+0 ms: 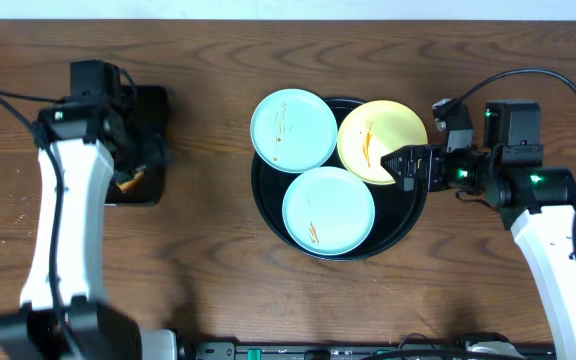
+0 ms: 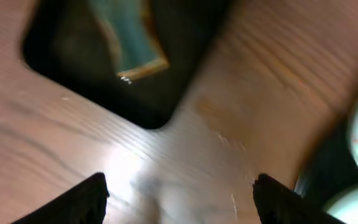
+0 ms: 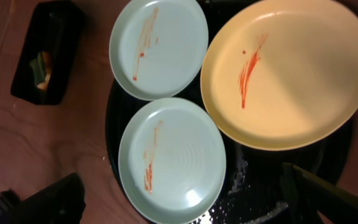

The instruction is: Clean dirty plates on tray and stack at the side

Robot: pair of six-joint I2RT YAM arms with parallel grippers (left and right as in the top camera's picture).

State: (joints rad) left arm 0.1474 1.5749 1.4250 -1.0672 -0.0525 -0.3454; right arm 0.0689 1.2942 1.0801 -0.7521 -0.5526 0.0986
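the round black tray (image 1: 265, 200) sits in the middle of the wooden table (image 1: 208, 260), and all three plates lie on it, packed close with their edges touching or nearly so. the upper blue plate (image 1: 293, 130) hangs over the tray's far left rim. the yellow plate (image 1: 378, 135) hangs over the far right rim. the lower blue plate (image 1: 328, 210) lies fully inside the tray, on the near side. each plate has a thin orange-red streak across its face, and none is stacked on another.

the right gripper (image 1: 400, 163) is at the right side of the tray, its tip at the yellow plate's right edge. its jaws are spread wide and hold nothing. from the right wrist, both fingers frame the bottom of the view, with the plates ahead of them.

to the left, well apart from the round tray, is a small rectangular tray (image 1: 156, 120), with the left arm above it. a greenish block (image 2: 126, 37) with an orange edge lies in it, too blurred to name. the left gripper (image 2: 179, 202) hangs over the bare wood just beside that small tray, its jaws wide apart and empty.
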